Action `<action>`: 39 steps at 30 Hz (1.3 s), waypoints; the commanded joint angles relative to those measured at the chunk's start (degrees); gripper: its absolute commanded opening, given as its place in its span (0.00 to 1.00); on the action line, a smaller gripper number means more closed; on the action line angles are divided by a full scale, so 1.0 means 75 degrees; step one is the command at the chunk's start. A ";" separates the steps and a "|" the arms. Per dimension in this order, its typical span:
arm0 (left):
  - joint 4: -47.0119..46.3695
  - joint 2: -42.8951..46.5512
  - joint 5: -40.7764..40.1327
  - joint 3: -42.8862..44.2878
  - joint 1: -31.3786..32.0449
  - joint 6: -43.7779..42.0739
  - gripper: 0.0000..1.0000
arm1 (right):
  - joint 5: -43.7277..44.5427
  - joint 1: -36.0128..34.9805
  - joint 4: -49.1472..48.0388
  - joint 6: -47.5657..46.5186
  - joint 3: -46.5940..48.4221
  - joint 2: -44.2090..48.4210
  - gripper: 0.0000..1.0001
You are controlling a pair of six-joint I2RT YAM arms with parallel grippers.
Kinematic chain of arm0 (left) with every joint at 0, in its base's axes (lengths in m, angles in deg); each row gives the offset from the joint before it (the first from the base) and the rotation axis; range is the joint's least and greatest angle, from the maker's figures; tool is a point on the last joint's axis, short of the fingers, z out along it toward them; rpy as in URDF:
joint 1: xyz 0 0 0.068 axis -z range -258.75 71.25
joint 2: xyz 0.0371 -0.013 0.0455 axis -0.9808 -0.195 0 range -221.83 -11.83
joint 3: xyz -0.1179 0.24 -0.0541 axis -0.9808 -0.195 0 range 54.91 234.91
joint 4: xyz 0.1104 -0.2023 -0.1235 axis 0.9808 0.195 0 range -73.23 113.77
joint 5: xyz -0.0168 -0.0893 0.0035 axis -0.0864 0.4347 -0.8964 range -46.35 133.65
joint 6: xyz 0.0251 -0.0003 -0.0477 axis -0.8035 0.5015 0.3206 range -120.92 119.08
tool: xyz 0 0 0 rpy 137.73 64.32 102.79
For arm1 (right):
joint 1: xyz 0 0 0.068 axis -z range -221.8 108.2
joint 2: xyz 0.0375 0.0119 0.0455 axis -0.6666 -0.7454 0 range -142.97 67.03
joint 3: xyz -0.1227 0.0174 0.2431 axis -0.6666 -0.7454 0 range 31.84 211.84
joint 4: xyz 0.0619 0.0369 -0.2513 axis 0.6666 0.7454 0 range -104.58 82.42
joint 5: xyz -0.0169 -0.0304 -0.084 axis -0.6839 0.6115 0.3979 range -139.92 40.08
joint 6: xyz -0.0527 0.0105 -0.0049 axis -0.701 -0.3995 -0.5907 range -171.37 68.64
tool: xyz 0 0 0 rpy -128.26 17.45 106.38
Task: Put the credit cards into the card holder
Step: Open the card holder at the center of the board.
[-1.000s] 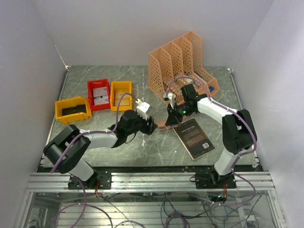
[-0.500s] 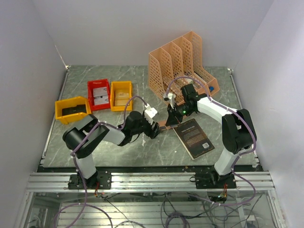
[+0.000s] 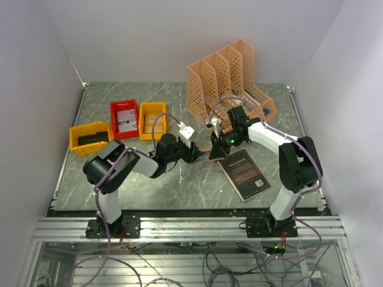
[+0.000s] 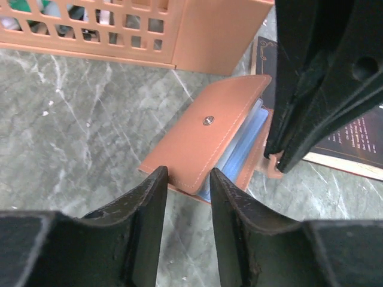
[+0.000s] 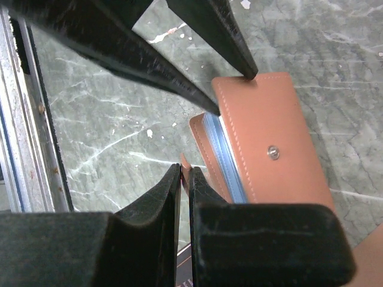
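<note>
Card holder [image 4: 203, 134]: lies near centre of tabletop [image 3: 179, 191], slightly twd near edge, betw. the two arms. Salmon cover up, snap stud visible. It sits part-open, w/ pale blue inner pockets showing along the side twd the book.

Left end effector [image 4: 188, 178]: fingers spread, low over tabletop, tips flanking a corner of holder's top cover. One tip is at or touching that corner per right wrist view. Nothing is clamped betw. them.

Right end effector [image 5: 184, 170]: fingers pressed nearly together, pinching a thin salmon tab at holder's edge, on the book side. Tab is seen betw. the pads in both wrist views.

Credit cards [image 3: 124, 118]: pale grey flat pieces in red bin [image 3: 124, 102], tan ones in yellow bin [image 3: 152, 105] just beside it, both twd far-left part of tabletop, well apart from holder. Detail too small to count. Cannot tell whether any card sits in holder's pockets.

Other items:
- Black book [image 3: 244, 173] lies flat just right of holder, twd near-right corner.
- Peach lattice organizer [image 3: 230, 78] stands upright at far edge, right of centre.
- Second yellow bin [image 3: 90, 126] sits near left edge, w/ a dark item inside.
</note>
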 commanded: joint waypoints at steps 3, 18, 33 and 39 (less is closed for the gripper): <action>-0.0448 -0.0168 0.0798 0.0287 -0.0381 0.0495 0.29 | -0.0105 0.0042 0.0168 -0.0362 0.0146 0.0022 0.00; -0.0302 -0.0169 0.1304 0.0444 -0.0627 0.0840 0.07 | 0.0029 -0.0444 0.0863 -0.3276 -0.0680 0.0972 0.26; 0.0980 0.1234 0.0978 -0.0683 -0.0703 0.2876 0.07 | -0.1259 0.0791 0.0482 -0.4838 -0.1688 0.2355 0.47; 0.1442 0.2092 0.0442 -0.1392 -0.0705 0.3357 0.07 | -0.0345 0.0788 -0.1588 -0.2563 -0.2031 0.2393 0.29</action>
